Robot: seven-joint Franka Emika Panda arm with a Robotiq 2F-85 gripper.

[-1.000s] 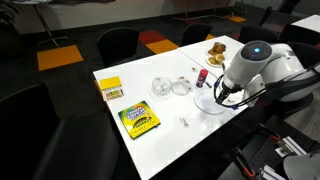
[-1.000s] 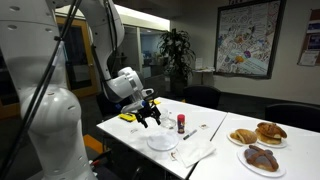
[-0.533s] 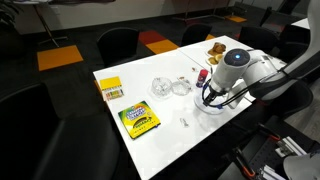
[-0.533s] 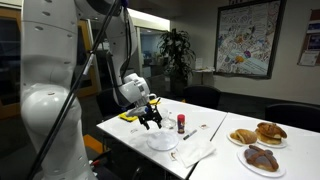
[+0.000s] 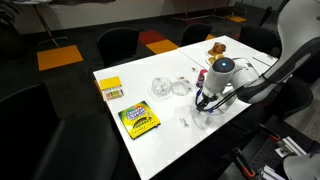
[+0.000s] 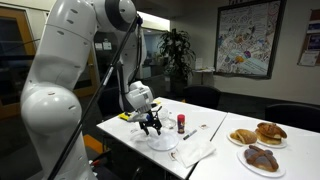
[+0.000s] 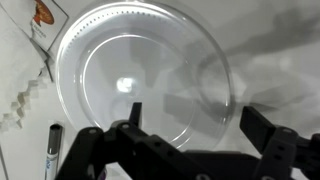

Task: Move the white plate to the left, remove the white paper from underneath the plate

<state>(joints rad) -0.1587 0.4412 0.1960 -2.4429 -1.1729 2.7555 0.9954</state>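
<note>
**Open pincer poised over the plate**

From where I stand, the robot's black gripper [image 6: 152,126] hangs low over the plain round white plate [image 6: 163,143], which sits near the front edge of the white table [image 5: 170,135]. In the wrist view the gripper [image 7: 197,132] has its jaws spread wide and holds nothing. The white plate [image 7: 140,85] fills the space between and beyond them. I cannot tell whether the fingertips touch the rim.

A thin white paper sheet [image 6: 198,153] shows just beside the plate, reaching toward the table edge. How much of it lies under the plate is hard to make out.

A small red bottle [image 6: 181,123] stands just behind the plate, and a black marker [image 7: 53,150] lies close to its rim. Further along are two clear glass bowls [image 5: 160,87], a green-and-yellow crayon box [image 5: 139,120] and a yellow box [image 5: 110,89]. Small plates of brown pastries [image 6: 258,135] sit well apart at the far end.
</note>
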